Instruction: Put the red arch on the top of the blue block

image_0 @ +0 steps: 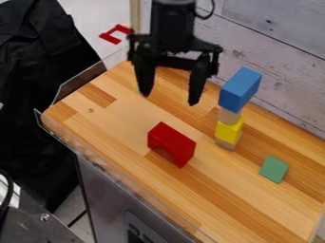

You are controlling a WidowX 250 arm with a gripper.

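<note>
My gripper (170, 97) hangs open over the back left of the wooden table, its two fingers apart with nothing between them. The red arch (172, 144) stands on the table in front of and below the gripper, its opening facing the front left. To the right of the gripper, the blue block (240, 89) lies across the top of a stack. Under it come a plain wood piece (229, 116), a yellow block (229, 129) and another wood piece (226, 144) at the bottom.
A green block (274, 169) lies on the table to the right of the stack. A whitewashed plank wall (279, 57) runs close behind the stack. A clear guard (79, 81) edges the table at the left, and dark cloth (38, 95) hangs beyond it.
</note>
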